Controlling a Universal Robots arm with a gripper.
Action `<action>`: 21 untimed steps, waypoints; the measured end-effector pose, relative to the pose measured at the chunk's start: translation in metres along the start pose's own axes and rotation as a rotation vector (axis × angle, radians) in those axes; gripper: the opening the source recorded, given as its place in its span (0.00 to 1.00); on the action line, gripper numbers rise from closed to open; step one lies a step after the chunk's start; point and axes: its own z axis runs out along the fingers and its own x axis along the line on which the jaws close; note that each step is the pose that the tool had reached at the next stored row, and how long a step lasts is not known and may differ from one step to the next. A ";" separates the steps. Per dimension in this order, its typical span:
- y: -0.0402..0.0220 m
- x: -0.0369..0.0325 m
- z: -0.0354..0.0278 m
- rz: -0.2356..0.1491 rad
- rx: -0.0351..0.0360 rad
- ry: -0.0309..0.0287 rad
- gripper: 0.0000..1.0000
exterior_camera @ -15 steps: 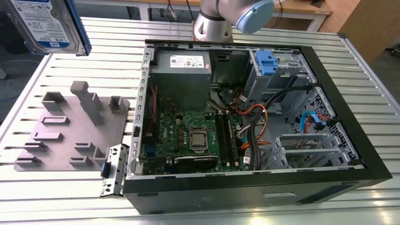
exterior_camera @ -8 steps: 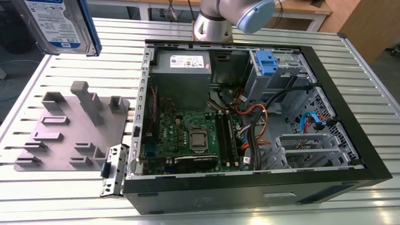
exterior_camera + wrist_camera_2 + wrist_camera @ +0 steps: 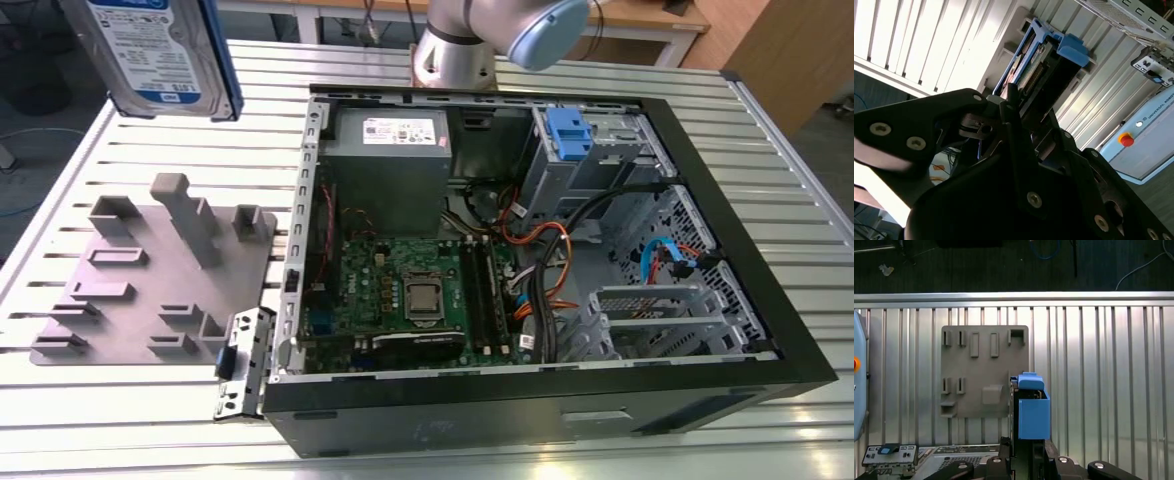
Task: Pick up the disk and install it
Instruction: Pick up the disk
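While jaws clench disk (image 3: pixel 154 55) high above grey holder plate (image 3: pixel 147 285) by desk (image 3: pixel 787 200) edge on exterior view's left, open computer case (image 3: pixel 534 395) lies beside. Risk, I reckon: disk slips from grip, or snags cables (image 3: pixel 554 245) entering bay (image 3: pixel 601 165).

Disk (image 3: pixel 154 55): silver drive, blue-and-white label, blue side rails; upright, airborne, clamped in hand (image 3: pixel 1026 450), above slatted table (image 3: pixel 80 170).

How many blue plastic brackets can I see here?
2: one bracket on the disk in the gripper, one bracket in the drive cage of the computer case. Others may be hidden.
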 end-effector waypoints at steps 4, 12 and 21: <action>-0.0130 -0.0004 -0.0003 0.000 0.0000 0.0001 0.35; -0.0397 -0.0010 -0.0007 0.000 0.0000 0.0000 0.35; -0.0706 -0.0018 -0.0013 0.000 -0.0001 0.0001 0.35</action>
